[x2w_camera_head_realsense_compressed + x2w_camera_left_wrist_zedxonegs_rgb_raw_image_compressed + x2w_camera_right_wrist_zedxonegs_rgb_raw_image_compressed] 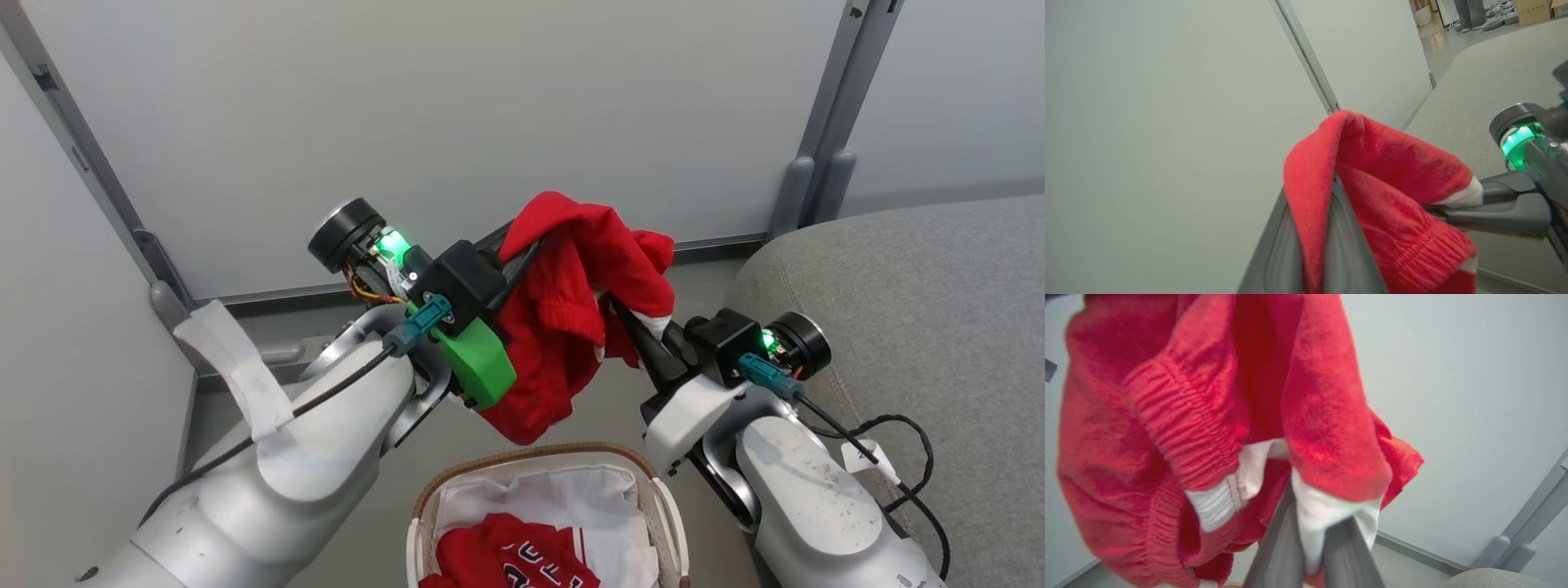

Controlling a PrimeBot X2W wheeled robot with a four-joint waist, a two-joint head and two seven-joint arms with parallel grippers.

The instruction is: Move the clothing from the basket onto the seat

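Note:
The plain red garment with white trim [563, 310] hangs in the air between both grippers, above the basket [531, 456]. My left gripper [522, 238] comes in from the left and is shut on the garment's upper fold [1392, 171], with red cloth draped over its fingers [1282, 253]. From the right, my right gripper [622, 314] is shut on the white trim [1327, 514], and the garment's elastic waistband [1188, 416] bunches above it. A red jersey with lettering [506, 559] lies in the basket on the white liner [563, 490]. The grey seat [898, 286] lies to the right.
Pale wall panels with grey posts [824, 122] stand behind and to the left. Grey floor runs between the wall and the seat [1474, 81]. A person's legs [1470, 12] and boxes show far off beyond the seat. A black cable [914, 441] trails over the seat's edge.

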